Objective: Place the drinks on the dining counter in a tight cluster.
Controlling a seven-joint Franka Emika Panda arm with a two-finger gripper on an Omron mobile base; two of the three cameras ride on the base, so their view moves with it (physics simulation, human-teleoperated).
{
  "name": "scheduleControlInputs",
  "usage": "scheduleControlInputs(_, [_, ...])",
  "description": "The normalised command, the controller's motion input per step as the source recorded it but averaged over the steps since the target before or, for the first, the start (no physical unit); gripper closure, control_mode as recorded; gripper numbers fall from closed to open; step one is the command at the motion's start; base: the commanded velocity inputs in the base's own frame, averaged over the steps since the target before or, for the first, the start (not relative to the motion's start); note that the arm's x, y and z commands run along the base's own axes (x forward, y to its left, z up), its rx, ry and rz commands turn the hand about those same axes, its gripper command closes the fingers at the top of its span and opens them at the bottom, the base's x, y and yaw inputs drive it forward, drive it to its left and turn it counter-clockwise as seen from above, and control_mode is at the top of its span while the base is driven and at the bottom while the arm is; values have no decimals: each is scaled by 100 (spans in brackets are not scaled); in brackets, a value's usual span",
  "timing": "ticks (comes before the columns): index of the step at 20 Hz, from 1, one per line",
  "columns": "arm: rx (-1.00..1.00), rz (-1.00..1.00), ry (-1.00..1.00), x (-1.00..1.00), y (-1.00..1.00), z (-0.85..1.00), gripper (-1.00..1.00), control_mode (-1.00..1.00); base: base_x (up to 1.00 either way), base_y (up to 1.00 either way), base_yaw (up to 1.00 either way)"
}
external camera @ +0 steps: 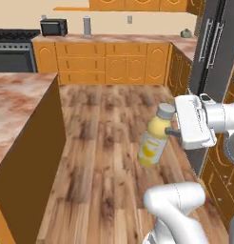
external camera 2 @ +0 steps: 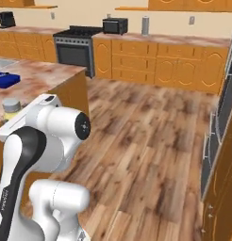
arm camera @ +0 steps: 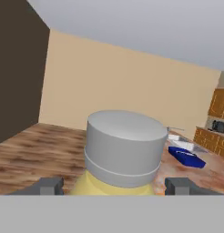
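**Yellow bottle carried beside the dining counter**

My gripper (external camera: 170, 130) pinches the wide yellow bottle (external camera: 153, 141), one fingertip (arm camera: 46, 185) on each side of its body below the grey cap (arm camera: 123, 148). From the left base camera the bottle hangs tilted in the air above the wooden floor (external camera: 104, 143), held off to the side of my white hand. The dining counter (external camera: 16, 102), with its reddish marbled top, lies well apart to the left. From the right base camera a blue box (external camera 2: 5, 80) rests on that counter.
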Motion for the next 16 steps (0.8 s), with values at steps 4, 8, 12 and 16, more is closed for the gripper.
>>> scheduleControlInputs(4, [0, 0, 0, 0, 0, 0, 100, 100, 17, 34, 62])
scheduleControlInputs(8, [0, 0, 0, 0, 0, 0, 100, 100, 53, 54, 18])
scheduleControlInputs(12, [0, 0, 0, 0, 0, 0, 100, 100, 93, 79, -4])
scheduleControlInputs(16, [0, 0, 0, 0, 0, 0, 100, 100, 75, 100, -17])
